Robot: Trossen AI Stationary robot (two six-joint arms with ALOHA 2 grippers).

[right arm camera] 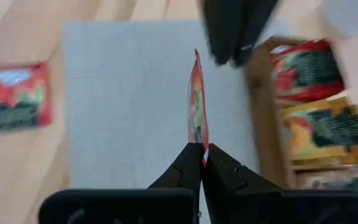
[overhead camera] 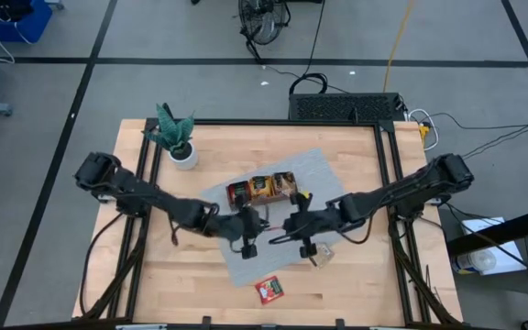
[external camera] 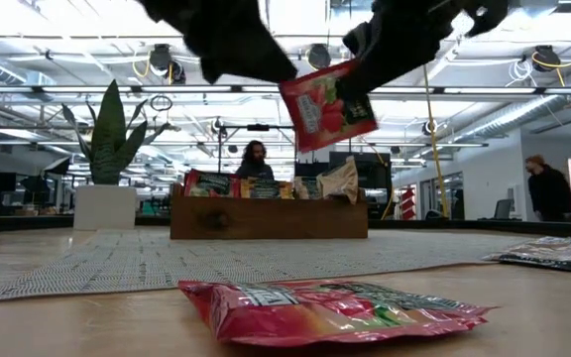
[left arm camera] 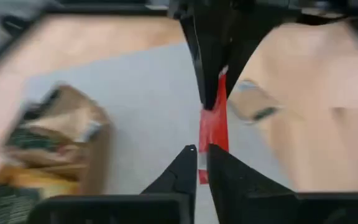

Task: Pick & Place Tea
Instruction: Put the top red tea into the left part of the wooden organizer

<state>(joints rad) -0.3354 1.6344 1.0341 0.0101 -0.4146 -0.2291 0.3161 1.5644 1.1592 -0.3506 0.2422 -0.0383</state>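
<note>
High view: both grippers are met over the grey mat [overhead camera: 273, 197], at 6 o'clock from the wooden tray [overhead camera: 264, 189].

Low view: a red sachet [external camera: 327, 103] is held aloft above the table [external camera: 87, 317].

Wrist views: the right gripper [right arm camera: 202, 152] is clamped on it; the left gripper [left arm camera: 202, 149] has narrow jaws flanking it.

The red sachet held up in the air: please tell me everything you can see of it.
The red sachet is a small flat square packet, glossy, with green and white marks. It hangs tilted above the grey mat, touching nothing else. The right gripper pinches one edge; the left gripper is opening around the opposite edge.
</note>
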